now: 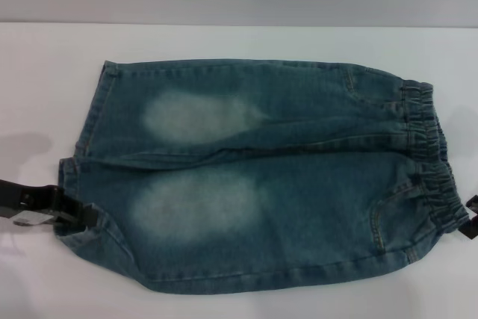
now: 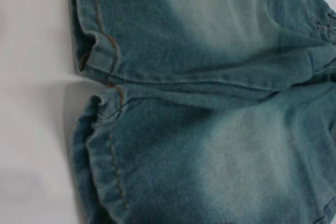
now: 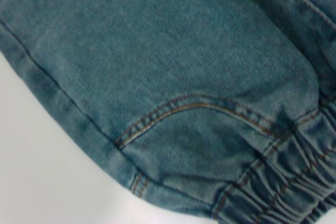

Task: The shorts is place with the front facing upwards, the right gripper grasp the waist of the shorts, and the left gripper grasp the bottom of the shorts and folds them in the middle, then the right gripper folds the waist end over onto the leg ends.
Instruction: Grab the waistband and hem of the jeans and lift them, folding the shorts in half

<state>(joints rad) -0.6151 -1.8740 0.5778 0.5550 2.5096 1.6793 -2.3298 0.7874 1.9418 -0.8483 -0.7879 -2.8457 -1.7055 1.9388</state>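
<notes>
Flat, the shorts [image 1: 261, 177] span between left gripper [image 1: 75, 216] and right gripper [image 1: 470, 227].

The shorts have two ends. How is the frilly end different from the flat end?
The waist is bunched and wrinkly with elastic; the leg ends are flat with straight stitched hems. The waist lies on the robot's right by the right gripper; the leg ends lie left, where the left gripper reaches them. Both are blue-green denim.
</notes>
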